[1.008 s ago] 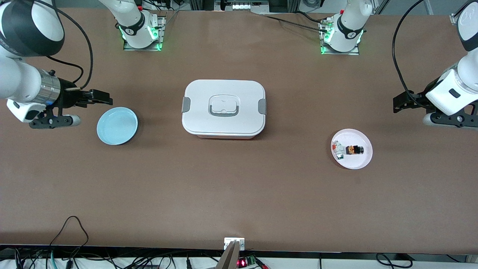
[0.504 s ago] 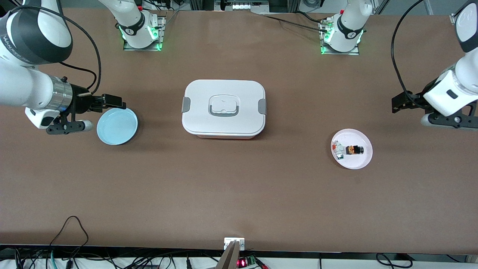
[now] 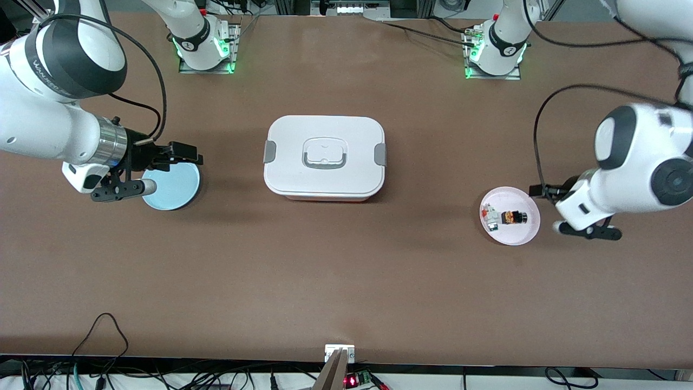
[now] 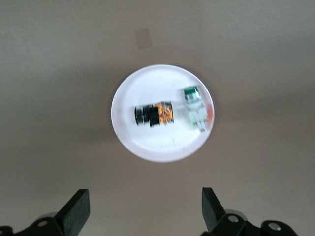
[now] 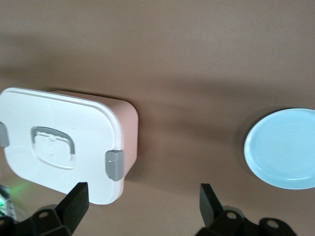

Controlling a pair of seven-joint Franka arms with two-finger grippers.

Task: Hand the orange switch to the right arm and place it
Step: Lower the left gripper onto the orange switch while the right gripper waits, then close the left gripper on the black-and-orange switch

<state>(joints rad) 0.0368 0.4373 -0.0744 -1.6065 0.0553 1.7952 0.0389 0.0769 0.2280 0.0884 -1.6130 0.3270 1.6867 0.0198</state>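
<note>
**Orange switch lies in the white plate, both grippers apart and empty**

Nearest to the front camera you have the small white plate (image 3: 521,234), toward the left arm's end of the table. In it lies the orange switch (image 3: 513,218), on its side, black cylinder and tan-orange block end both showing. Just beside it in the same plate sits a small cluster of white, red and green parts (image 3: 490,216); in the left wrist view these parts (image 4: 198,107) lie close to the switch (image 4: 154,114) but do not touch it, with the plate's bare floor (image 4: 147,83) around them.

Your left gripper (image 3: 543,190) hangs at the plate's edge on the left arm's side, above the table. In the left wrist view its fingers (image 4: 78,212) stand wide apart with nothing between them, and the plate lies ahead of them.

Farther from the front camera, at the middle of the table, stands the white lunch box (image 3: 325,157) with its lid on, a grey latch at each short end and a grey-edged handle recess in the top.

Toward the right arm's end lies the light blue plate (image 3: 174,189). Your right gripper (image 3: 189,159) is over that plate's farther rim. In the right wrist view its fingers (image 5: 75,204) are spread and hold nothing, with the lunch box (image 5: 64,142) and the blue plate (image 5: 283,147) in sight.
</note>
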